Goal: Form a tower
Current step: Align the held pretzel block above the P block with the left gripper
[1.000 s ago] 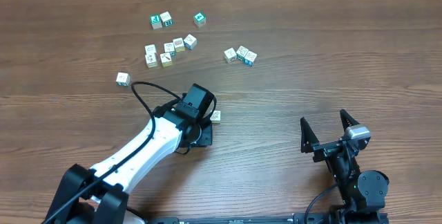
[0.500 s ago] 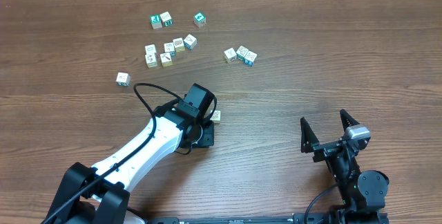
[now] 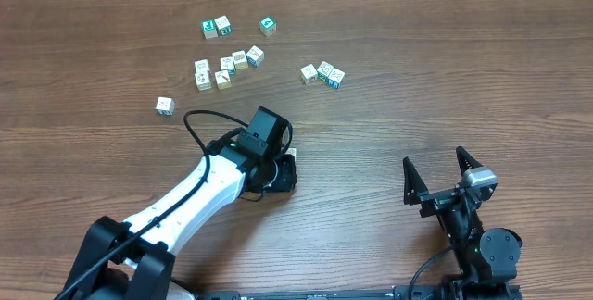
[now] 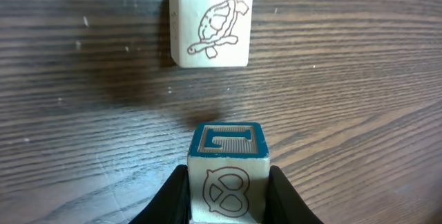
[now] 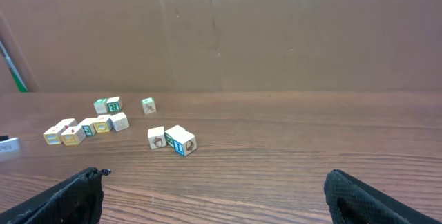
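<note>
In the left wrist view my left gripper point(image 4: 228, 198) is shut on a cream cube point(image 4: 228, 148) with a teal top face and a pretzel drawing on its side. The cube hangs just above the wood. A second cream cube with a turtle drawing point(image 4: 210, 25) lies flat on the table a short way ahead of it. From overhead the left gripper point(image 3: 281, 170) sits mid-table, and only a sliver of the turtle cube point(image 3: 291, 155) shows at its edge. My right gripper point(image 3: 443, 172) stands open and empty at the near right. No tower is in view.
Loose cubes lie at the far side: a cluster point(image 3: 225, 67), a pair point(image 3: 216, 28), a single teal one point(image 3: 268, 26), a trio point(image 3: 322, 73) and a lone cube point(image 3: 165, 106). A black cable point(image 3: 199, 129) loops off the left arm.
The left gripper has shifted slightly right with its cube, now covering most of the turtle cube in the overhead view. The right arm has not moved.
</note>
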Controlling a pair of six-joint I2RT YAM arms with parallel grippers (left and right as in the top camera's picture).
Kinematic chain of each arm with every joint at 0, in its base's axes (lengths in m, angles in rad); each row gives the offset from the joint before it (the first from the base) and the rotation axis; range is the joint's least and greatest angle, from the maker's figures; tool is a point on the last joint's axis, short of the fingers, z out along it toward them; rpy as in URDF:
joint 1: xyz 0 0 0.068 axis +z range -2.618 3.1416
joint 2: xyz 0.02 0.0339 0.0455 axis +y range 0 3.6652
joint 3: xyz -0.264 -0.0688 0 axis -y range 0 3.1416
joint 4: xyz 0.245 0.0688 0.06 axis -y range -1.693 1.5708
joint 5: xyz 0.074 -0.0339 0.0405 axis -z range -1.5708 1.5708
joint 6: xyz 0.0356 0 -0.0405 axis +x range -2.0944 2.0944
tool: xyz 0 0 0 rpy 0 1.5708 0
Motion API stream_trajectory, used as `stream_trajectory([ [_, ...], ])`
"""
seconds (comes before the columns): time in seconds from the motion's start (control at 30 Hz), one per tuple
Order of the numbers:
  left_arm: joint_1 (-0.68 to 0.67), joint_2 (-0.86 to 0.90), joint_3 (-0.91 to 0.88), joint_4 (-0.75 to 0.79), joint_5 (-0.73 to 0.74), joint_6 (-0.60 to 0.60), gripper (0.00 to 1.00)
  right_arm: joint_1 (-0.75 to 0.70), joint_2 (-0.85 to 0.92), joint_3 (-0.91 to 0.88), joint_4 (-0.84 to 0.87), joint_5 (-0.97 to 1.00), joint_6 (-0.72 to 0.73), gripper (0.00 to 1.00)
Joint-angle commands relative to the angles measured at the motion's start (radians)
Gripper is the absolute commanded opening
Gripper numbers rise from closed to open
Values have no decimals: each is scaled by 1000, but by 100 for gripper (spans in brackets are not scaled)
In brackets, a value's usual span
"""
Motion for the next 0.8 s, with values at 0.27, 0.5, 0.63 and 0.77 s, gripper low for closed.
stream_trajectory([
  [0.27,-34,71,24,-6,25,-63,4,0,-10,-11,4,2,-4,100],
  [0.5,-34,82,24,-3,26,-69,4,0,-10,-11,4,2,-4,100],
  [0.63,-34,82,24,-3,26,-69,4,0,-10,-11,3,2,-4,100],
  [0.77,-34,82,24,-3,26,-69,4,0,-10,-11,4,2,-4,100],
])
